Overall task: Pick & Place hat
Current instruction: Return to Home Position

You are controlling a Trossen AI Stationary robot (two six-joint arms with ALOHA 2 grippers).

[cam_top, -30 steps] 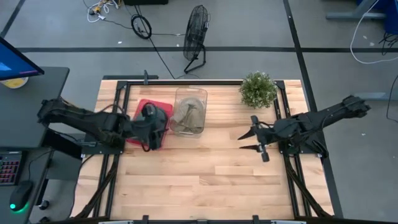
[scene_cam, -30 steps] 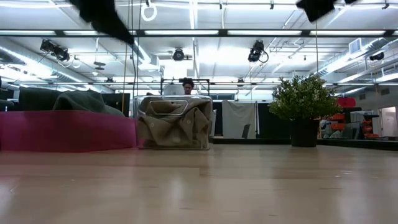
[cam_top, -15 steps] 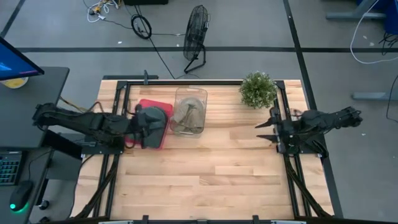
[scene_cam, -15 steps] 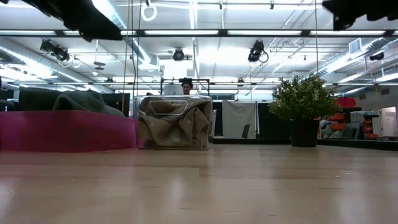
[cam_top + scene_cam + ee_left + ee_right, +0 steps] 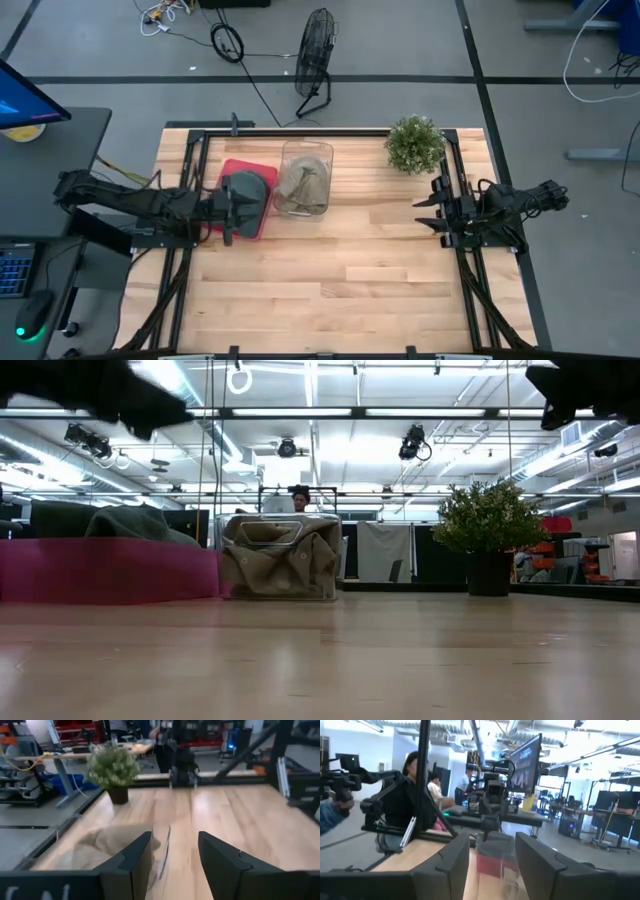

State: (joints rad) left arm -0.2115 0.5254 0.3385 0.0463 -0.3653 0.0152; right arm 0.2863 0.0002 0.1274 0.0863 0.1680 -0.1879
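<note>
High view has the brown caps (image 5: 300, 190) heaped inside the transparent bin (image 5: 327, 170) near the desk's (image 5: 330, 280) far edge, so the placing looks finished. Both arms sit folded at the sides, and that fits parking for home with the middle left free. Left pincer (image 5: 175, 840) hangs over the red tray (image 5: 236, 166) by the left edge, fingers well apart, holding nothing. Right pincer (image 5: 492, 837) waits at the right edge near the potted plant (image 5: 415, 143), likewise spread and empty.
</note>
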